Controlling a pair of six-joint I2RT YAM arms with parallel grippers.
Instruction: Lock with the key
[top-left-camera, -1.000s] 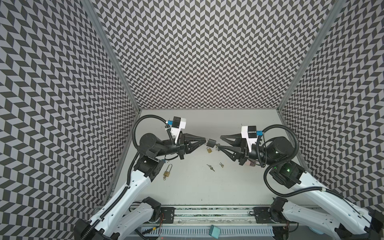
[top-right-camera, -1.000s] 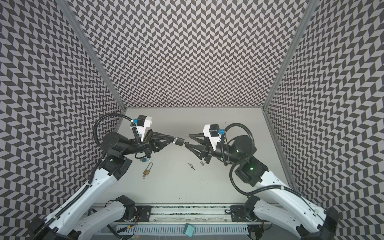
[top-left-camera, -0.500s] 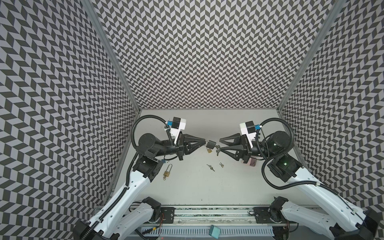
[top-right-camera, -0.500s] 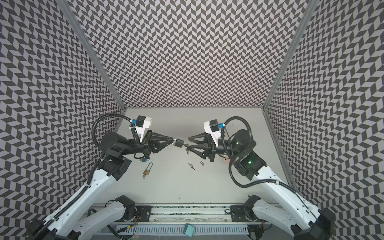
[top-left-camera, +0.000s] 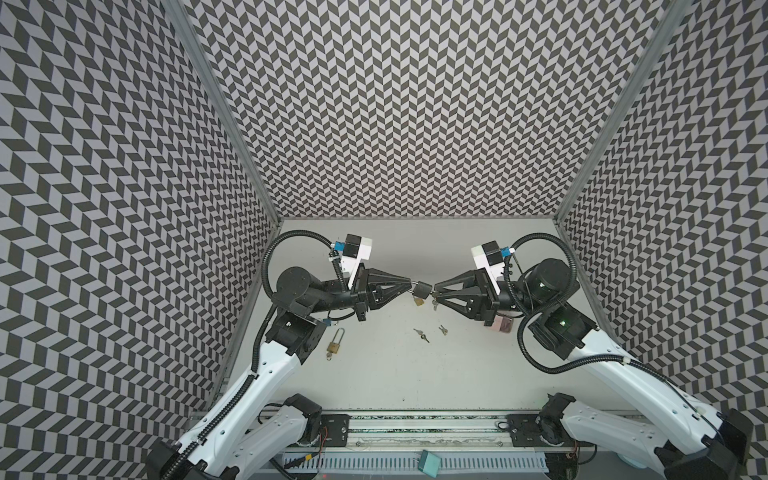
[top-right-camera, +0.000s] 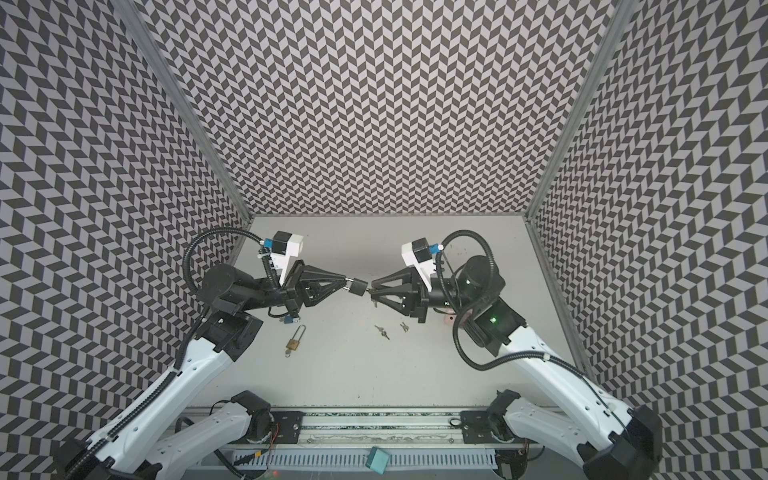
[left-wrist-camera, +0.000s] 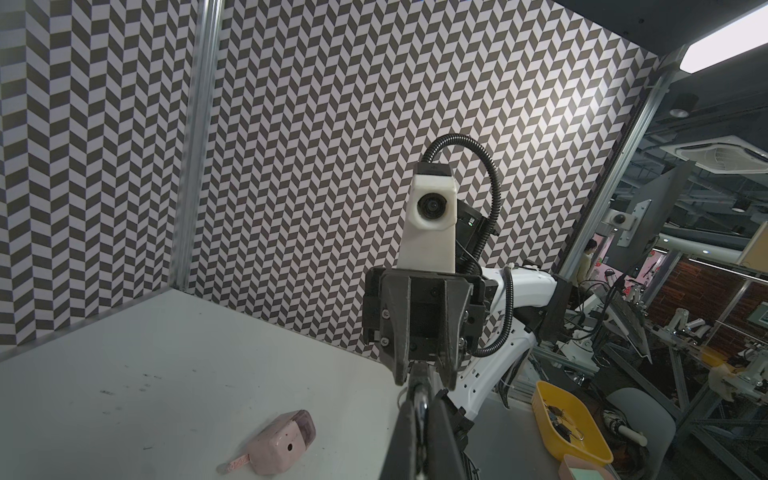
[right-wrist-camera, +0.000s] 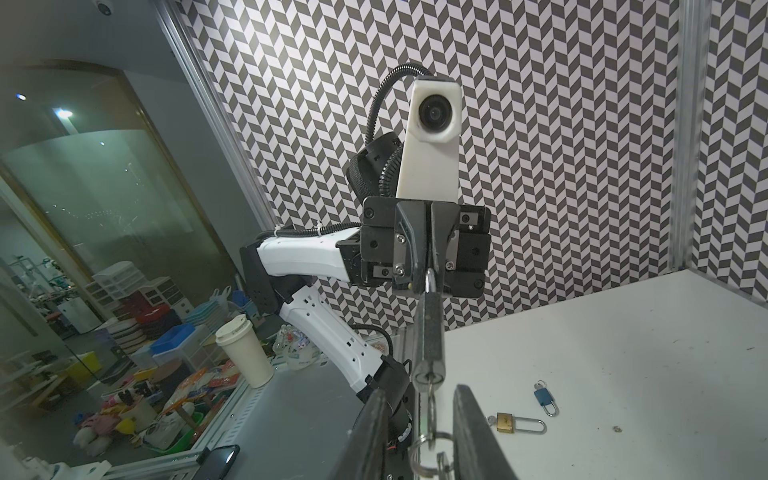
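Padlock (right-wrist-camera: 429, 332) hangs above the middle of the table (top-left-camera: 415, 374), shackle clenched in my left gripper (right-wrist-camera: 428, 286), while in the last 1 second my right gripper (top-left-camera: 434, 291) has closed in, jaws narrowing but not yet pinching the inserted key (right-wrist-camera: 431, 398), so I judge turning comes next.

In both top views the whole table (top-left-camera: 374, 395) is seen steeply from high above its front edge, toward the back wall (top-left-camera: 395, 104). Each wrist camera is set close behind its own hand, facing the opposite one: left hand (right-wrist-camera: 428, 286), right hand (left-wrist-camera: 424, 380); the table's middle is shared.
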